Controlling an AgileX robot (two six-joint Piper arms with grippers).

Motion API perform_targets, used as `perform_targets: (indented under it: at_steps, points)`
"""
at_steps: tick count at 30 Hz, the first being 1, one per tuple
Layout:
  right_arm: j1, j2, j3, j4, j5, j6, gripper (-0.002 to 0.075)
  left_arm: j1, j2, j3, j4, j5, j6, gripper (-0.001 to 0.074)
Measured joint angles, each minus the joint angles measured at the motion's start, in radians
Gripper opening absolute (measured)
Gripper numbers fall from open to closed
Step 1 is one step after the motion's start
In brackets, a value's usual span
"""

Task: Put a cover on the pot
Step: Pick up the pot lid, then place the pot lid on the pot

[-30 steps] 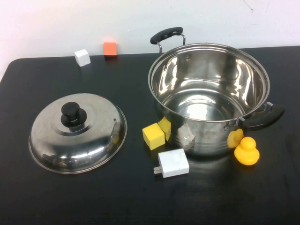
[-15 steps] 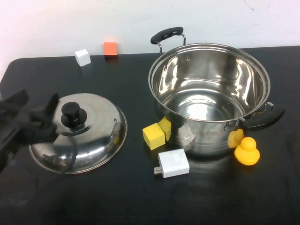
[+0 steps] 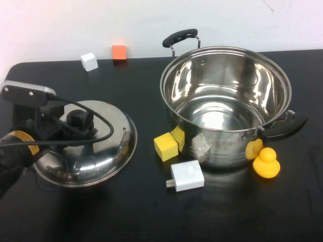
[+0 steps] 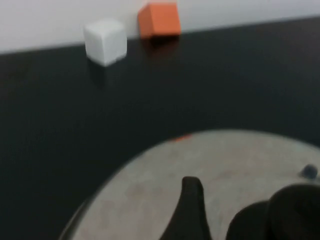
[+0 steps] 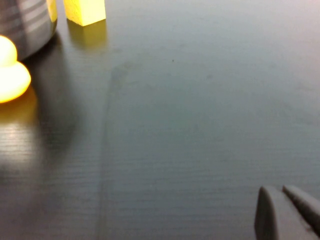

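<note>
Pot: the large shiny round stainless-steel pot (image 3: 225,103) with black side handles is standing open at the right of the high view, on the black worktop (image 3: 151,217).
Lid: the domed steel lid (image 3: 101,151) with a black knob (image 3: 75,119) is lying flat at centre left, well apart from the pot.
Left gripper (image 3: 68,126): hovering over the knob, fingers (image 4: 190,210) apart, one beside the knob.
Right gripper (image 5: 287,212): low over bare worktop, fingers together.
Progress: nothing is covered yet; grasping, lifting and placing are remaining.

large shiny steel pot (image 3: 225,103) upright, uncovered, empty, right side of table; two black handles.
</note>
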Motion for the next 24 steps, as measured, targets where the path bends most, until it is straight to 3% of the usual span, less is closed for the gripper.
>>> perform_targets:
  at_steps: [3,6,15,19,24]
  points:
    - [0.0,0.0,0.0,0.0,0.0,0.0,-0.0002,0.0,0.025,0.0,0.0,0.006,0.005,0.0493]
    - [0.0,0.0,0.0,0.0,0.0,0.0,-0.0002,-0.002,0.025,-0.004,-0.001,0.005,0.007,0.033]
    - [0.0,0.0,0.0,0.0,0.0,0.008,-0.0002,-0.003,-0.096,-0.03,-0.028,0.069,-0.032,0.0321]
    - [0.0,0.0,0.0,0.0,0.0,0.008,-0.0002,-0.004,-0.218,-0.14,0.031,0.124,-0.239,0.0321]
    - [0.0,0.0,0.0,0.0,0.0,0.011,-0.0002,-0.057,-0.27,-0.329,0.293,0.155,-0.559,0.0321]
